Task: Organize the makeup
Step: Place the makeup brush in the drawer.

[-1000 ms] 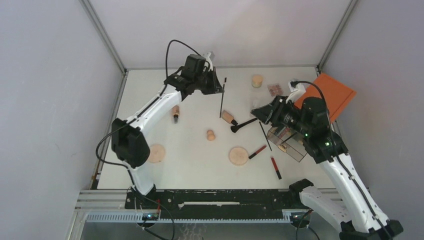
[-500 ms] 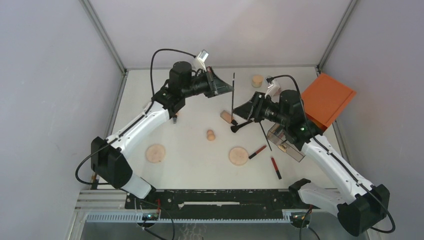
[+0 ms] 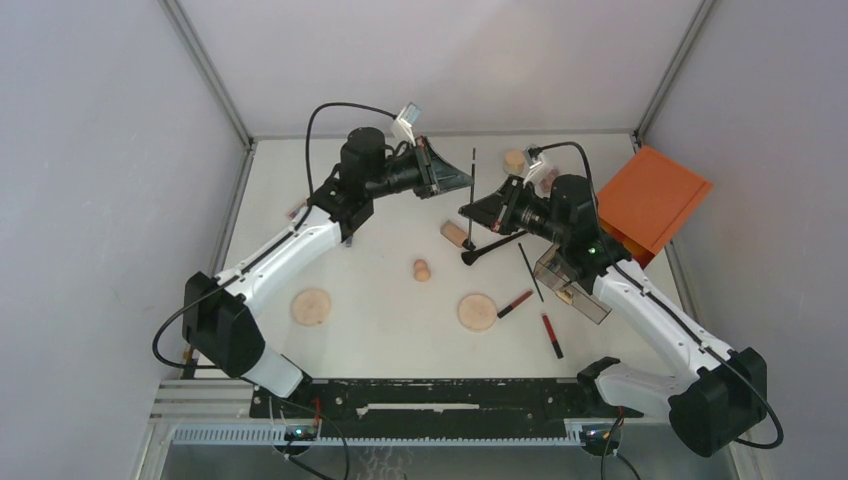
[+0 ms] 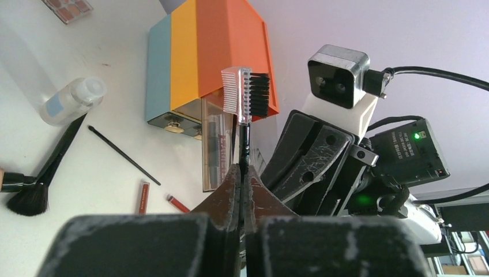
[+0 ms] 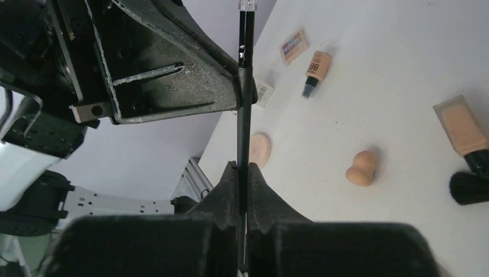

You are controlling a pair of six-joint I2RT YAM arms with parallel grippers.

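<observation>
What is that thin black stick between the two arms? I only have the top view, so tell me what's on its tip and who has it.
Observer: The left wrist view shows it's a brow brush, with clear comb teeth on one side of the head and black bristles on the other.
Operator: Confirm the grips before I release anything.
Observer: Both arms have it. The left gripper is shut on the handle, and the right wrist view shows the right gripper closed on the same handle.
</observation>
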